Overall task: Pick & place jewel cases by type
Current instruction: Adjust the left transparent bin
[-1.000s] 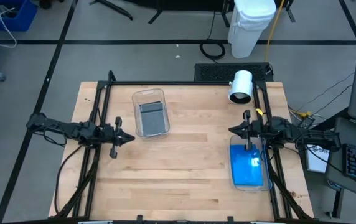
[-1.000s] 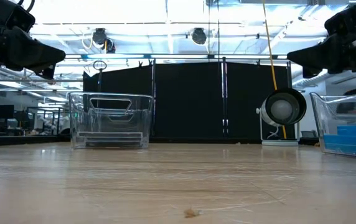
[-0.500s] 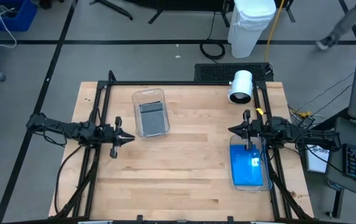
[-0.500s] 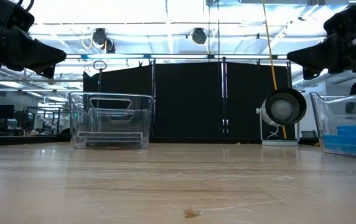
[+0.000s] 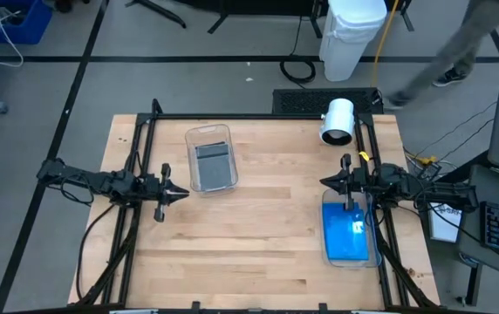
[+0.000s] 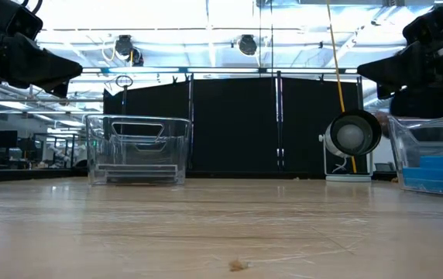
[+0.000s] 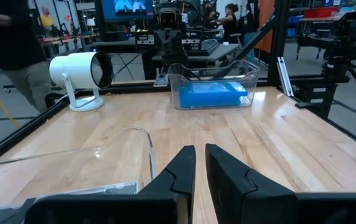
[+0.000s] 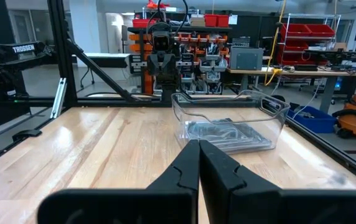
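The blue jewel cases (image 5: pixel 347 235) are lying flat in a stack inside the clear tub (image 5: pixel 329 208) on the right side of the table. The grey jewel cases (image 5: pixel 214 166) with clear fronts sit flat in the other clear tub (image 5: pixel 208 133), a little left of centre.

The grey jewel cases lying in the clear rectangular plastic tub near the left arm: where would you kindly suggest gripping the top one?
Probably from straight above, across two opposite edges. The grey jewel cases lie flat inside the clear rectangular plastic tub, whose walls block any sideways approach, and flat cases offer only thin edges. The left gripper is nearest.
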Robot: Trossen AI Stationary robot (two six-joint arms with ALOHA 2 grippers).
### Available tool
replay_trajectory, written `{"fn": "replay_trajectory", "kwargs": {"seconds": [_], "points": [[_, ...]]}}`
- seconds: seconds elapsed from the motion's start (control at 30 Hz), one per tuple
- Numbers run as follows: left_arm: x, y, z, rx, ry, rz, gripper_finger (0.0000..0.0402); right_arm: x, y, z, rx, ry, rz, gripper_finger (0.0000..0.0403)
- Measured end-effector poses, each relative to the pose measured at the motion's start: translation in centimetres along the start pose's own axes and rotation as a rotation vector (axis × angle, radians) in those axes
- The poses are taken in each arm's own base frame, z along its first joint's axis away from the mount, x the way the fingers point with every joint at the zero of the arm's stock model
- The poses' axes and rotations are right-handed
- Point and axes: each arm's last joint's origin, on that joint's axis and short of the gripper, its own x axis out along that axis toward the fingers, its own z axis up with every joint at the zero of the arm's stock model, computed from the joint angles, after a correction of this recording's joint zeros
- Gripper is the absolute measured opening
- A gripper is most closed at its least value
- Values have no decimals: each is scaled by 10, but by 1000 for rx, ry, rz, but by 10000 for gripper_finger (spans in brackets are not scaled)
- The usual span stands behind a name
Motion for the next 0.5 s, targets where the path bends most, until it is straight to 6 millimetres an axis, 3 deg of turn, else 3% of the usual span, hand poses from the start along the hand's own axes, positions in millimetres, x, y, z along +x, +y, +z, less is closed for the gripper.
{"fn": "replay_trajectory", "kwargs": {"seconds": [0.5], "points": [[0,0,0,0,1,0,47,0,0,0,0,-1,0,1]]}}
